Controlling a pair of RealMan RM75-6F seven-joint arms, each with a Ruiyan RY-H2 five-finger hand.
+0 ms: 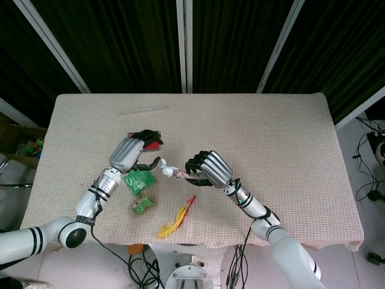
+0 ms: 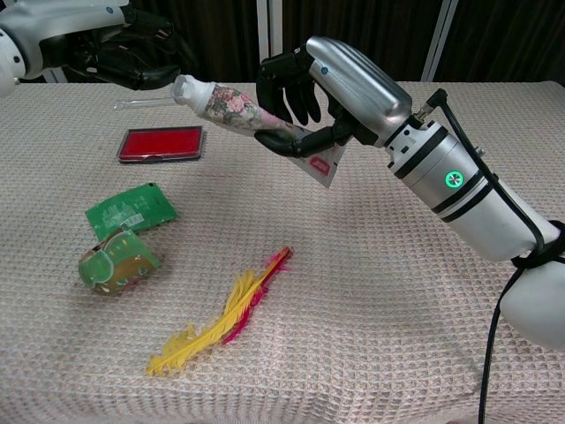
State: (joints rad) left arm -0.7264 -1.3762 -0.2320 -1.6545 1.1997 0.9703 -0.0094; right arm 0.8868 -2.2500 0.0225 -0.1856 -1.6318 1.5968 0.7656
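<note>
A table [image 1: 289, 120] is covered with a beige waffle-weave cloth. Behind the table, dark curtains [image 1: 126, 42] are crossed by pale bars [image 1: 184, 45].

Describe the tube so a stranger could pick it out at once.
Above the cloth-covered table, the right hand holds the tube in the air. It is the only floral-printed thing, its white cap pointing toward the left hand.
</note>
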